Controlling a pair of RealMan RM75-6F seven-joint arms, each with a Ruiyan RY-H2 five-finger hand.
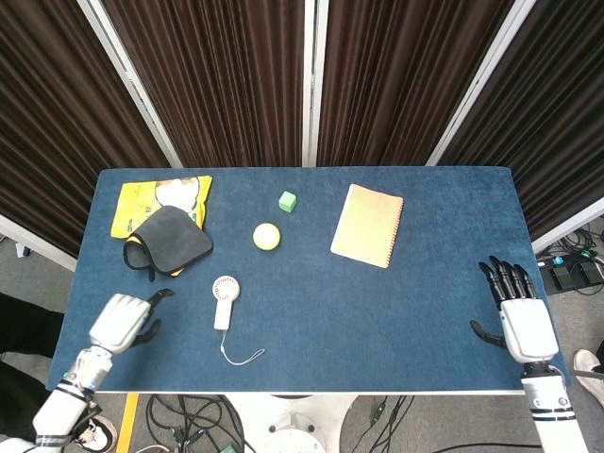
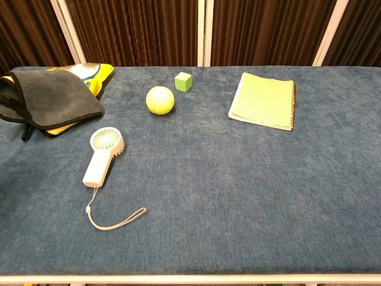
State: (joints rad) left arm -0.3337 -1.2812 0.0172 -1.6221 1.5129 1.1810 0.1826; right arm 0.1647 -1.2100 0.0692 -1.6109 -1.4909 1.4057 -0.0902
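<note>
The flat yellow packet with a picture (image 1: 159, 202) is partly hidden under the floppy black cloth (image 1: 168, 241). In the chest view, that cloth is cut off by the left edge. Only the left hand's fingertips show in the chest view.

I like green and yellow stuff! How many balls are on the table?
1. The ball lies near the middle of the table's far half, close to the green cube. None seems hidden.
</note>
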